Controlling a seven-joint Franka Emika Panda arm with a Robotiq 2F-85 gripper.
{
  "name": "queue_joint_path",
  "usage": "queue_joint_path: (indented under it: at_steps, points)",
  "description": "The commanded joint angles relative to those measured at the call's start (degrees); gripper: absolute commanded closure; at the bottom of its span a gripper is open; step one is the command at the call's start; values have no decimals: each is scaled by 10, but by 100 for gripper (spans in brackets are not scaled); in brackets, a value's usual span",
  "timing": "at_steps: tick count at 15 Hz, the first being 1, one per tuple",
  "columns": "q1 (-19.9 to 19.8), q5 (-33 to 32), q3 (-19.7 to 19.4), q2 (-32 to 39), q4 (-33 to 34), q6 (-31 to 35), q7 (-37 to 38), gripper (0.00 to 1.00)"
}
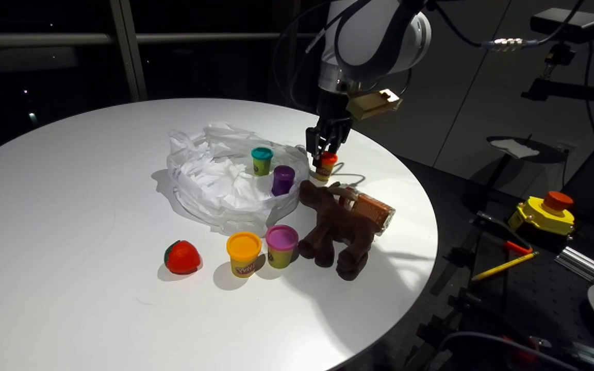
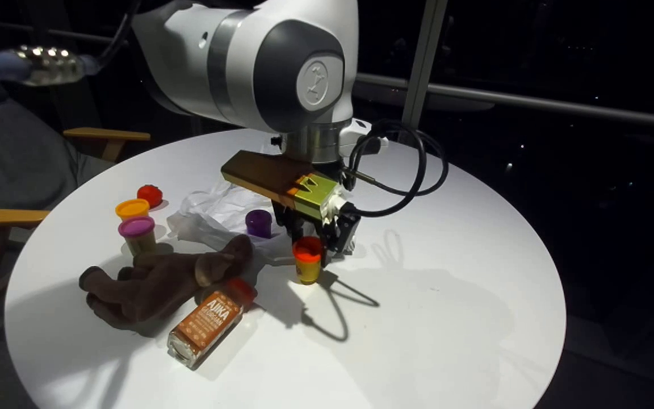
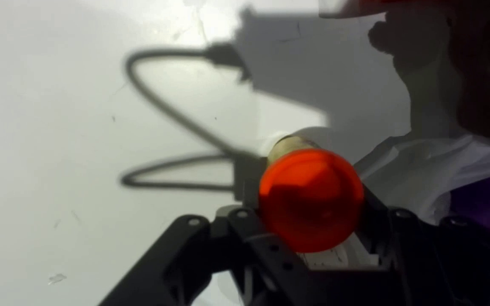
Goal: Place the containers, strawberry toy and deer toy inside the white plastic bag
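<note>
My gripper (image 3: 311,197) is around the red-lidded container (image 2: 307,262), its fingers against both sides in the wrist view. That tub stands on the table just outside the white plastic bag (image 1: 209,178). Within the bag's crumpled opening are a teal-lidded container (image 1: 262,162) and a purple container (image 1: 282,181). In front of the bag, an orange-lidded container (image 1: 244,253) and a pink-lidded container (image 1: 281,247) stand side by side. The strawberry toy (image 1: 182,257) rests to their left in that exterior view. The brown deer toy (image 1: 343,224) leans near the bag's edge; the arm hides part of the bag (image 2: 213,204).
A glass spice jar (image 2: 205,326) with an orange label lies on its side against the deer toy. The round white table (image 2: 446,329) has its edge beyond the jar. The arm's cable loops (image 2: 418,176) hang beside the gripper.
</note>
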Motion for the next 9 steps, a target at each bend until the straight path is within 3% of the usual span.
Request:
queue_joint_path:
  at_steps: [1,4,9]
  points:
    - [30,-30,-31,-69,-13,-29,57,72]
    - [66,-79,-43,-111,3,-58,118,72]
    - [109,-115,7,-98,37,-104,171,72]
